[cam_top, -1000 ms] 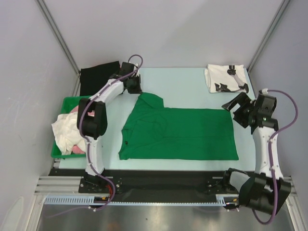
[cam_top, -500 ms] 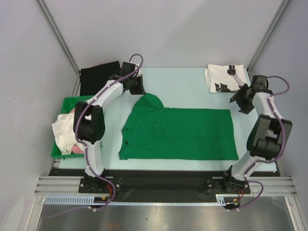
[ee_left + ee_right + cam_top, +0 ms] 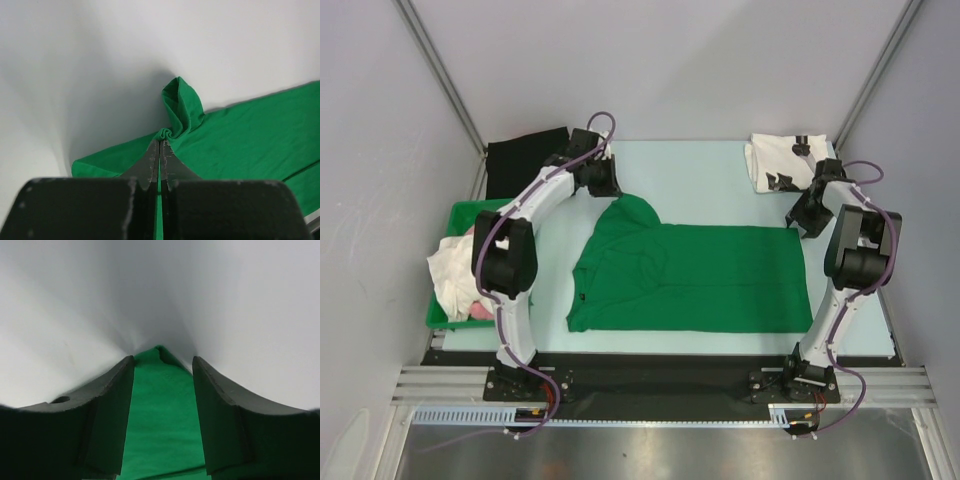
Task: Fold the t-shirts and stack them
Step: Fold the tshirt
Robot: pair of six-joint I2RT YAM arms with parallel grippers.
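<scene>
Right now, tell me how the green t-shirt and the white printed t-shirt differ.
The green t-shirt is plain; the white t-shirt carries black print. The green t-shirt lies spread across the middle of the table; the white t-shirt sits folded small at the far right corner. The left tool pinches a bunch of the green t-shirt; no tool holds the white t-shirt. Both lie on the table.

You have the green t-shirt [image 3: 695, 275] lying flat along the middle of the table [image 3: 710, 170], folded into a long rectangle running left to right and lightly wrinkled toward its left end. Its far left corner is bunched into a raised peak, pinched in the closed jaws of the left gripper [image 3: 160, 141]. Your white t-shirt [image 3: 788, 163] with black print sits folded at the far right corner, apart from the green one.
</scene>
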